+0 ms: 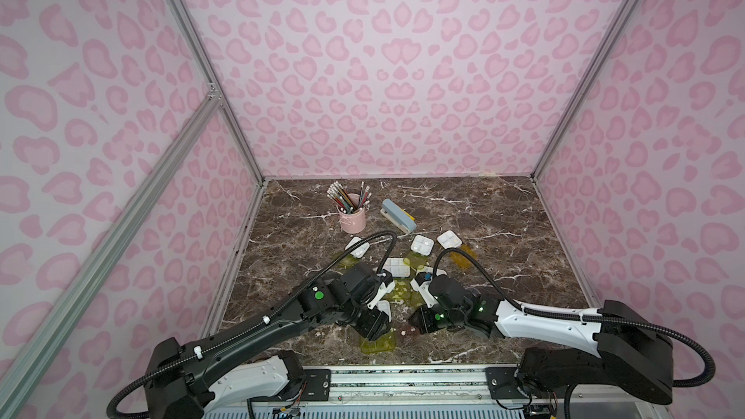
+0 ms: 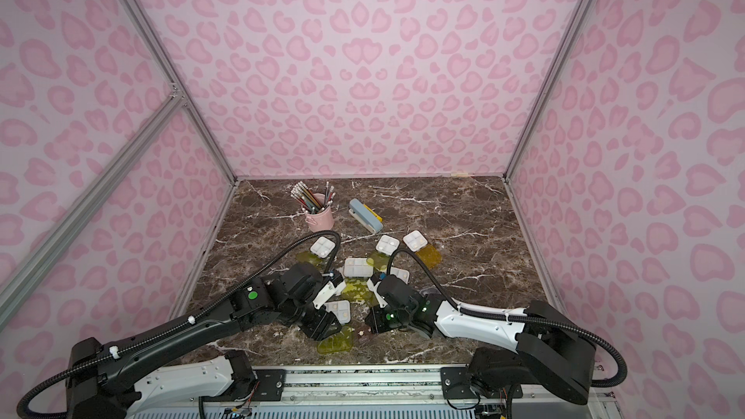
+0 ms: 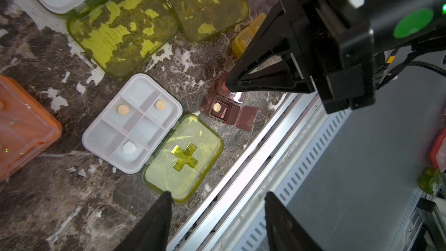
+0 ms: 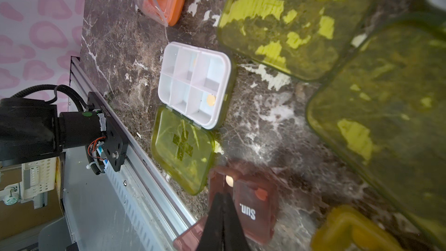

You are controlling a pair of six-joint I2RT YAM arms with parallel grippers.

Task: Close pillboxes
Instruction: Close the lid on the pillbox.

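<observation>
Both top views show a brown marble table (image 1: 483,235) with many pillboxes (image 1: 397,267) lying open in the middle, their see-through lids flat beside them. Near the front edge sits a white six-part plastic tray (image 3: 131,123). Its lime lid with a cross (image 3: 184,158) has flopped open. The left gripper (image 3: 217,196) hangs near that lid's outer edge, fingers wide apart and holding nothing, likely ready to flip it shut. Just beside it is a tiny brown plastic pillbox (image 3: 224,113). The right gripper (image 4: 222,197) has its fingers squeezed together, empty, so the tip can poke one small lid down.
</observation>
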